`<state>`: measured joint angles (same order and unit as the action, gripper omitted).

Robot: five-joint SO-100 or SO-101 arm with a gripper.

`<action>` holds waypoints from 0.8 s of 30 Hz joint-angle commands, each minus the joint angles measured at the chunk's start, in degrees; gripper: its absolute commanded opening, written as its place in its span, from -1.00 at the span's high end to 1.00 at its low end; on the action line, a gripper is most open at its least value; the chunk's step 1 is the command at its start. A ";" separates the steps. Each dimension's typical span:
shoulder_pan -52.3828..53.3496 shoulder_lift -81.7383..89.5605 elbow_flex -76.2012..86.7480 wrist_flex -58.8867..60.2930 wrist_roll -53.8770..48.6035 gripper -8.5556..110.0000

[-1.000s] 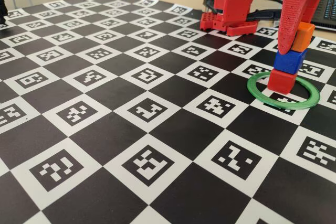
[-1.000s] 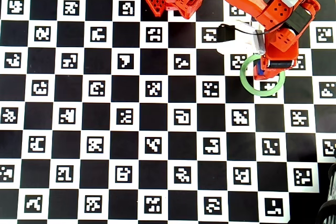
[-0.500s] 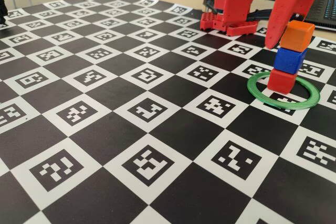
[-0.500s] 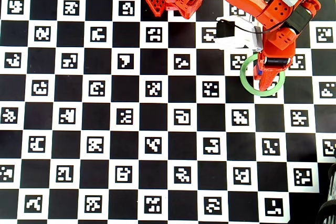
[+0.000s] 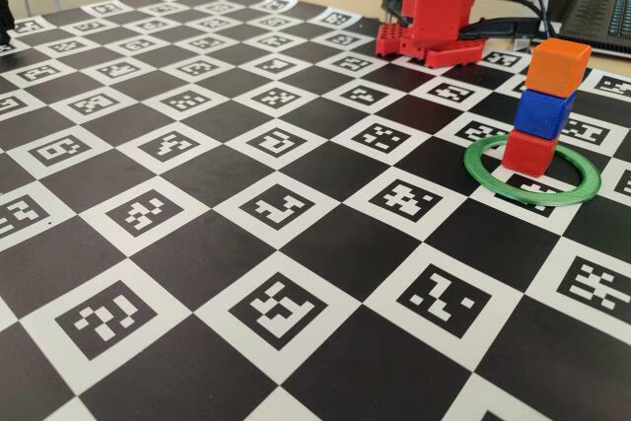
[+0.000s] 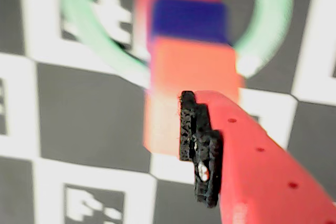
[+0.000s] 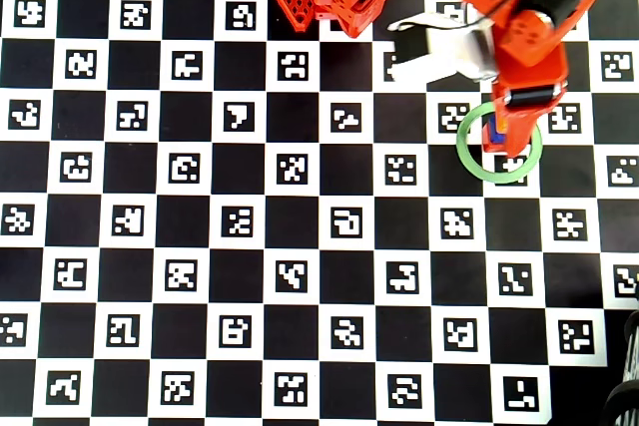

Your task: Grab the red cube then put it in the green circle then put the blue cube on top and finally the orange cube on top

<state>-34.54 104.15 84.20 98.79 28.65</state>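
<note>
Cubes stand stacked at right of the fixed view: red cube [image 5: 528, 153] inside the green circle [image 5: 490, 179], blue cube [image 5: 543, 113] on it, orange cube [image 5: 557, 67] topmost. Gripper [image 7: 511, 129] hangs above, gripping nothing; its opening cannot be told.

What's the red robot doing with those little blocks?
It is stacking them. The red cube sits inside the green circle, the blue cube is on it, and the orange cube is on top. The tower stands by itself on the checkered board. The gripper hangs above it, holding nothing. In the fixed view nothing touches the cubes.
</note>
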 commanded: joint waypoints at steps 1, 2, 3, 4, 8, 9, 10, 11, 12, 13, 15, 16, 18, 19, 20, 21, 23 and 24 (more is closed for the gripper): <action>9.93 6.42 -1.49 2.20 -9.76 0.60; 12.22 7.12 -0.18 1.49 -12.30 0.66; 14.41 7.91 1.49 0.35 -14.68 0.72; 16.44 8.79 3.43 -1.05 -17.14 0.76; 23.91 13.97 13.62 -11.60 -26.28 0.91; 25.58 15.73 16.52 -15.03 -28.30 0.94; 26.81 17.23 19.16 -17.93 -30.76 0.95; 27.86 18.90 21.80 -20.65 -33.66 0.96; 28.83 20.65 24.26 -23.12 -36.56 0.96; 29.71 22.41 26.54 -25.31 -40.52 0.96; 30.67 26.28 32.78 -31.90 -47.20 0.96; 30.94 28.04 35.60 -34.80 -47.90 0.96; 31.11 31.55 41.22 -39.90 -48.78 0.96; 31.11 33.31 44.03 -42.28 -50.54 0.96; 31.03 35.33 47.11 -44.82 -52.73 0.96; 30.94 37.35 50.36 -47.46 -55.02 0.96; 30.94 40.87 56.16 -52.21 -60.29 0.96; 30.85 42.54 59.06 -54.67 -64.34 0.96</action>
<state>-3.87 139.92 137.11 51.86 -26.89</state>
